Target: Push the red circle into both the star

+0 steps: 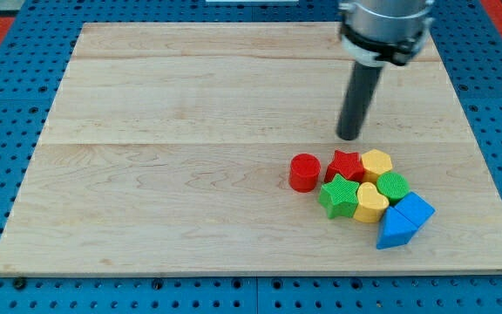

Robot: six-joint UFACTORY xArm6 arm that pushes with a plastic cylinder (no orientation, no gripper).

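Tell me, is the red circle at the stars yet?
Nearly. The red circle sits just left of the red star and green star, with a small gap to each. My tip is just beyond the pile, not touching the circle. Left: get behind it and push right.

On the pale wooden board (190,131) sit what look like eight small blocks: one red circle (304,172), two stars, red (345,164) and green (339,194), two yellow pieces (376,162) (371,202), one green cylinder (393,186), and two blue wedges (396,227) (417,208).
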